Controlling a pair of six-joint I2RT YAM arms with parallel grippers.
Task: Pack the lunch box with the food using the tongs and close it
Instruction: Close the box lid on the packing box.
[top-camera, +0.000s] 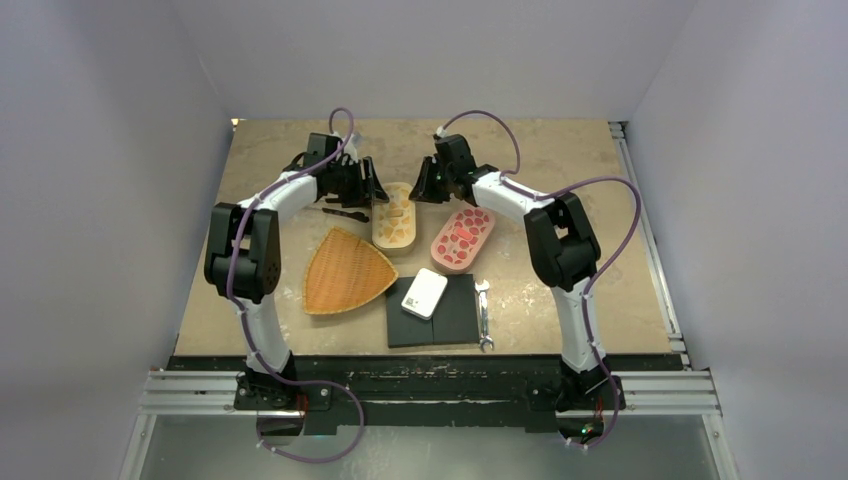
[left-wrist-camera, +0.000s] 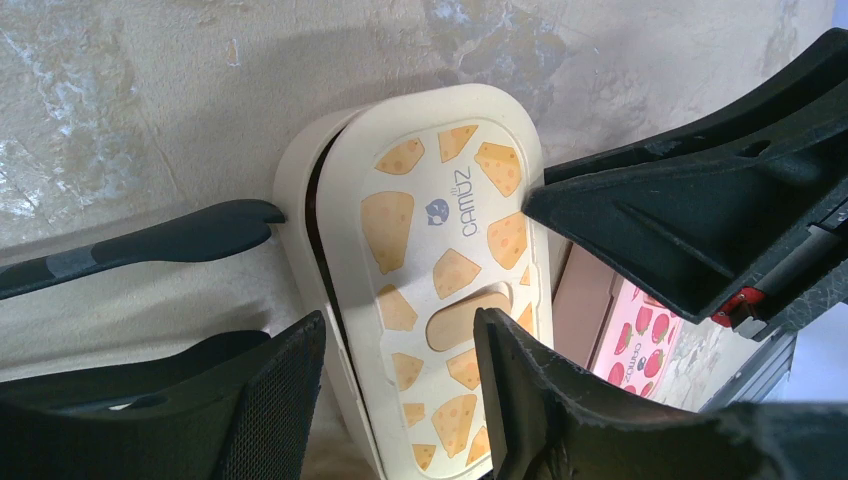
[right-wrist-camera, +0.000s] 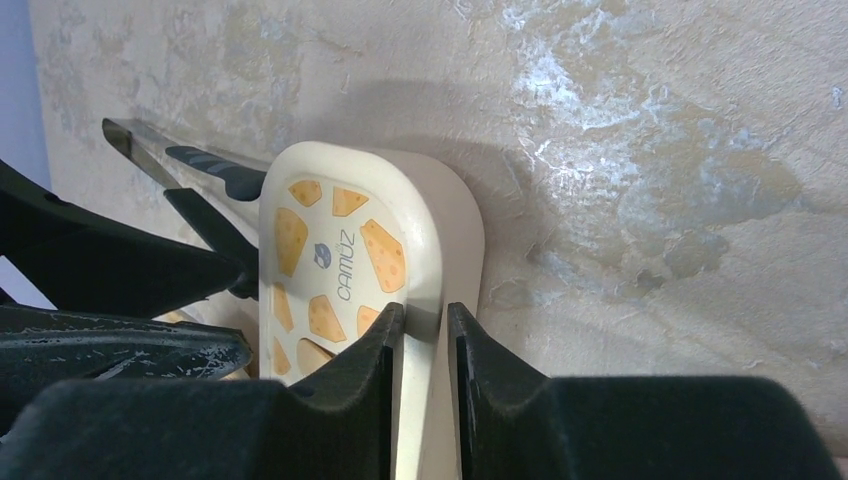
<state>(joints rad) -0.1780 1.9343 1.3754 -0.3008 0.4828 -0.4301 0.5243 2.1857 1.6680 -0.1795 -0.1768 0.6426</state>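
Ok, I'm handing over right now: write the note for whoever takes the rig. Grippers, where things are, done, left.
Right gripper: shut on one edge of the cheese-print lid.
Left gripper: open, fingers straddling the lid's end, not gripping.
Lunch box: mid-table, with the lid lying on it askew and a dark gap along one side.
Tongs: on the table beside the box, in neither gripper.
Food: none visible in any view. The wicker tray shows none, so it is probably packed.
Done: tongs put down, lid placed on.
Left: square the lid and press it shut.
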